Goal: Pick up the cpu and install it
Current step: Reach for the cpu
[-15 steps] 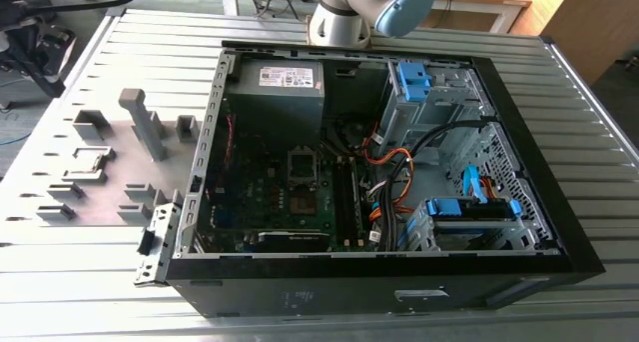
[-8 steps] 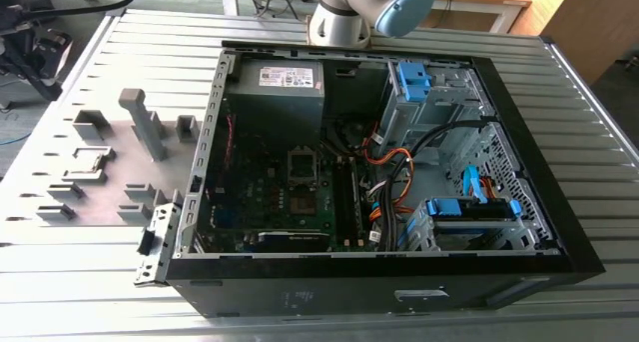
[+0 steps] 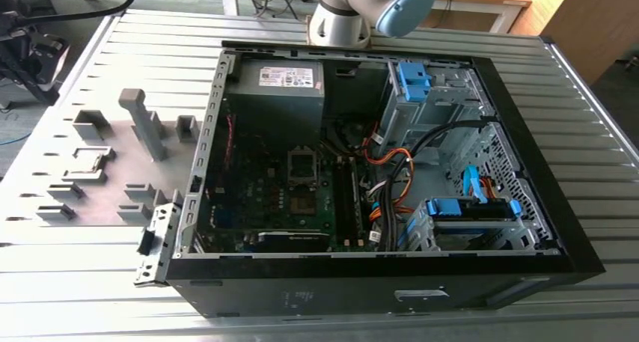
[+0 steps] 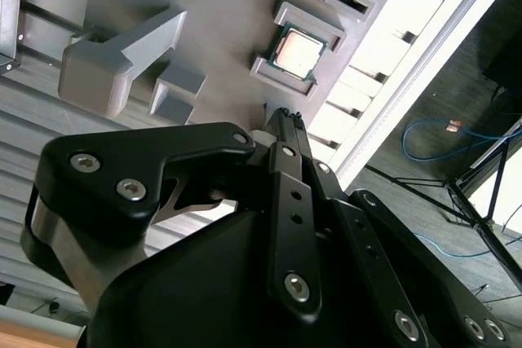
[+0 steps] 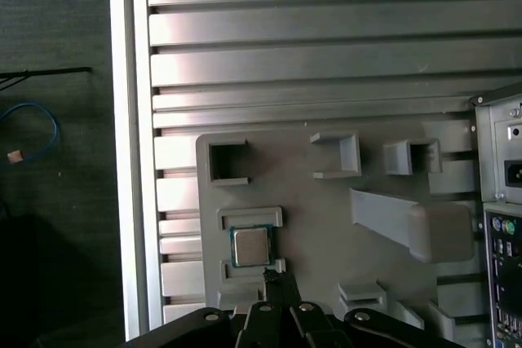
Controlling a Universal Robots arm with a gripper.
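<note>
The cpu [image 5: 249,246] lies metal top up in a grey holder frame [image 5: 249,218] on the grey tray [image 3: 115,170]. The tray sits on the slatted surface [image 3: 80,275], to the exterior view's left of the open computer case [image 3: 349,282]. In both wrist views the gripper [image 5: 277,279] hangs near the cpu, apart from it. Its jaws seem pressed together, pinching nothing.

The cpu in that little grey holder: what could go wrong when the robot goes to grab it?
1. The cpu sits snug between the raised walls of its grey holder. If the gripper comes down slightly off, it could strike a wall or tilt the chip.
2. The socket lies deep inside the open case, not far from loose cables. The arm might brush them.
</note>
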